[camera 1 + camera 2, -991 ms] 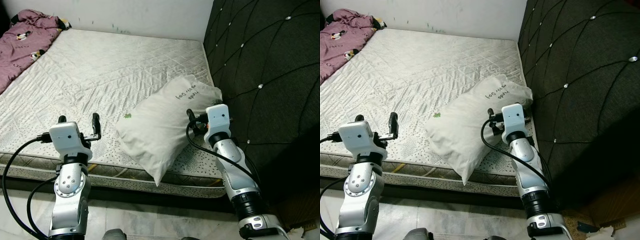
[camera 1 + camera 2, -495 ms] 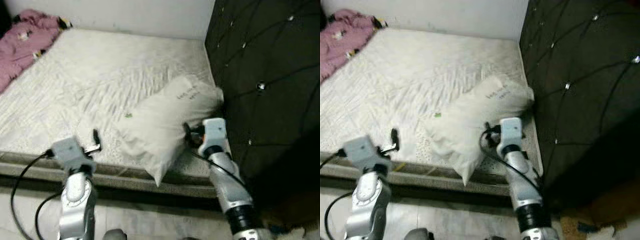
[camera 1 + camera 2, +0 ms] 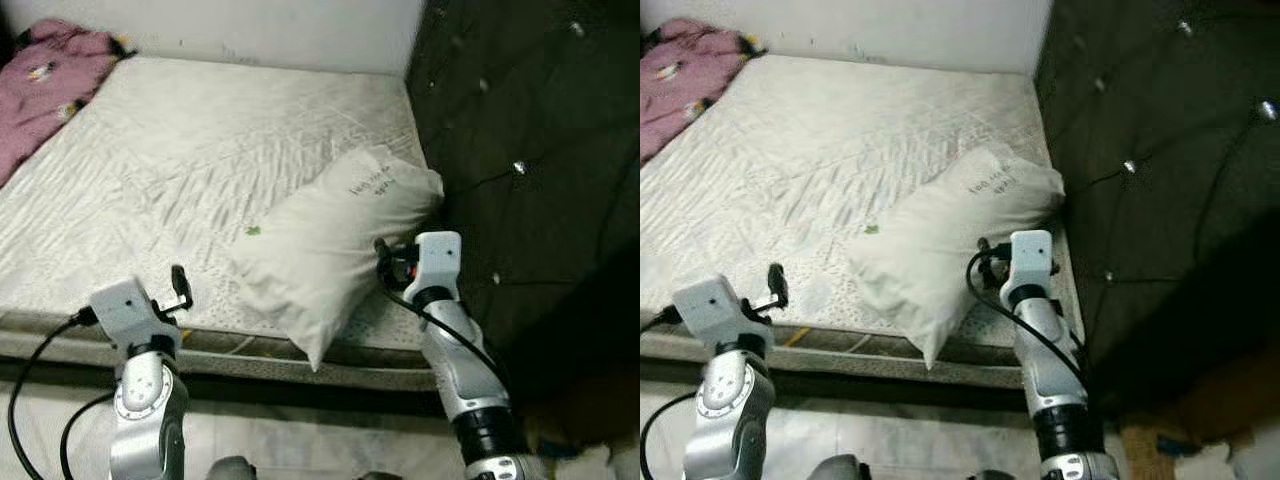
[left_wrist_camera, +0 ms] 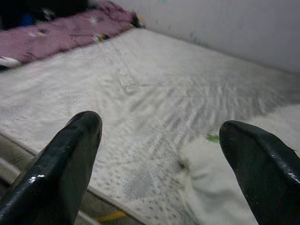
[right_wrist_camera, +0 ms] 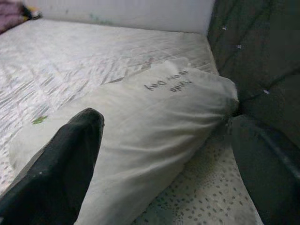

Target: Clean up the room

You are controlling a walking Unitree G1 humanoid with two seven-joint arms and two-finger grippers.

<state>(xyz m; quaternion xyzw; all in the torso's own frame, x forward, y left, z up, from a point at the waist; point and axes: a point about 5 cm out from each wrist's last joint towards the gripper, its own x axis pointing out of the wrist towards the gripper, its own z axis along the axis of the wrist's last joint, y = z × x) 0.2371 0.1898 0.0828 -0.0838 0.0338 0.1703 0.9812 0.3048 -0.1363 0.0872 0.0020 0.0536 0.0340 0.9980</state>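
Observation:
A white pillow (image 3: 330,240) with dark handwriting lies askew on the bare quilted mattress (image 3: 200,150), one corner hanging over the front edge and its far end against the headboard. My right gripper (image 5: 164,154) is open and sits low at the pillow's near right side, pointing along it; the pillow (image 5: 154,112) lies just ahead of its fingers. My left gripper (image 4: 159,154) is open and empty over the mattress's front edge, left of the pillow (image 4: 220,187). One of its fingertips (image 3: 180,280) shows above the wrist.
A dark tufted headboard (image 3: 520,120) walls in the right side. A purple blanket (image 3: 40,90) is bunched at the far left corner of the bed. A small green mark is on the pillow near its left corner. Pale floor (image 3: 300,450) runs below the bed's edge.
Both arms have sunk a little lower in the view, the left one back toward the mattress's front edge. The pillow lies as before. The picture has become slightly blurred.

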